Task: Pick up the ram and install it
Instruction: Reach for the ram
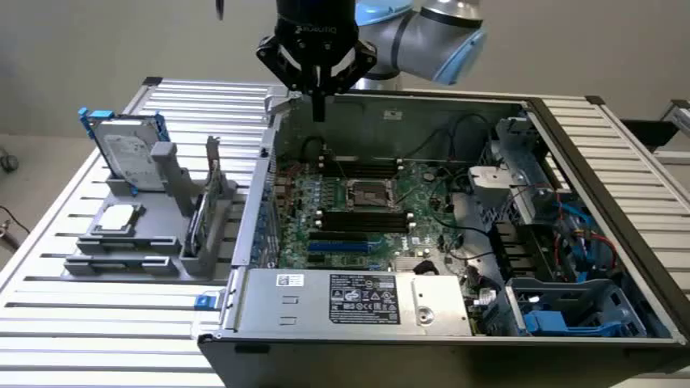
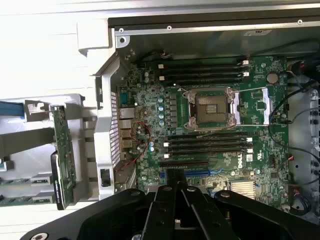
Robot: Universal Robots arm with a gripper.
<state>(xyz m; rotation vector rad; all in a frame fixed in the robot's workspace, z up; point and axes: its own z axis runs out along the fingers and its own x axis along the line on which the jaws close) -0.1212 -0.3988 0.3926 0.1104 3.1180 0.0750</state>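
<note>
The gripper (image 1: pixel 318 107) is held over the open computer case (image 1: pixel 587 166) — fingers pressed together, nothing pinched (the ram (image 2: pixel 65 155) is seen slotted in the grey holder (image 1: pixel 128 263) beside it).

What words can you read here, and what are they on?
"ROBOTIQ": on the black body of the gripper.
"DELL": sideways on the green motherboard.
The black label on the silver power supply box: too small to read.
The small white sticker beside it: too small to read.
</note>
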